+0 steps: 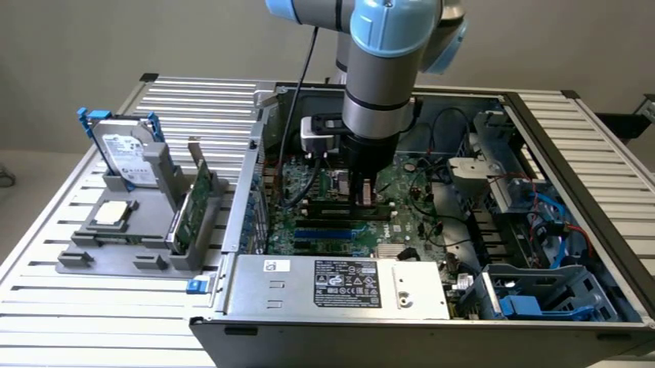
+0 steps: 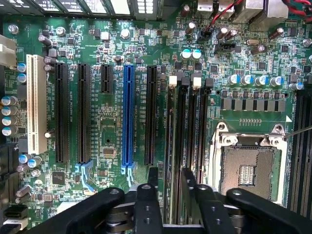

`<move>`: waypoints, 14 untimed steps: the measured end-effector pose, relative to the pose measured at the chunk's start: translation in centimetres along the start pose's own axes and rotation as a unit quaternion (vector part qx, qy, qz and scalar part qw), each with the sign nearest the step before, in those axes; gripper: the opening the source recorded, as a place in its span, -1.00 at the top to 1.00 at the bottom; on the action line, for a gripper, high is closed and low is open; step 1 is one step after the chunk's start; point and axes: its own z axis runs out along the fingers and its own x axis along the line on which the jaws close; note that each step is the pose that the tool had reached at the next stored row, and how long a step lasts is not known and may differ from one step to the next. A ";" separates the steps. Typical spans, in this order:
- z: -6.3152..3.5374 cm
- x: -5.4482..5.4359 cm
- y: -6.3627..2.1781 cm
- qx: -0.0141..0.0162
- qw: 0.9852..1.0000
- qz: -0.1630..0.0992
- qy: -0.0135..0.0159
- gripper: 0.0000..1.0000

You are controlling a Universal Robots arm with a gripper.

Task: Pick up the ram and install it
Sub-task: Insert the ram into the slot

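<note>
Ram (image 2: 173,146), as far as I can make out, stands edge-on in the memory slot (image 2: 181,122) directly under my gripper (image 2: 171,178). It shows as a thin strip running away from the fingertips along the slot's length. I cannot say for certain how deep it is seated.

My hand is spread. The two black fingers (image 2: 147,204) stand apart, one on each side of that strip, and I see a gap at either side, so I am gripping nothing. In the exterior view the gripper (image 1: 363,192) hangs low inside the computer case (image 1: 430,341), pointing straight down at the motherboard (image 2: 112,48), close above the slots.

To one side of the fingers lies the row of long expansion slots, the blue slot (image 2: 128,117) being near the hand. To the other side, just beyond the remaining memory slots, sits the open processor socket (image 2: 248,168).

Well away from the hand, outside the case on the exterior view's left, a rack holds a broader green expansion card (image 1: 192,207) and a hard drive (image 1: 128,157).
</note>
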 end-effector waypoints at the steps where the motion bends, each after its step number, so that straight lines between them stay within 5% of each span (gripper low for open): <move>1: -0.16 0.0 0.00 0.000 1.000 0.000 0.000 0.22; 10: -3.25 -0.1 0.25 0.000 1.000 0.000 0.000 0.09; 12: -3.73 -0.1 0.28 0.000 1.000 0.000 0.000 0.14; 14: -3.89 -0.1 0.31 0.000 1.000 0.000 0.000 0.39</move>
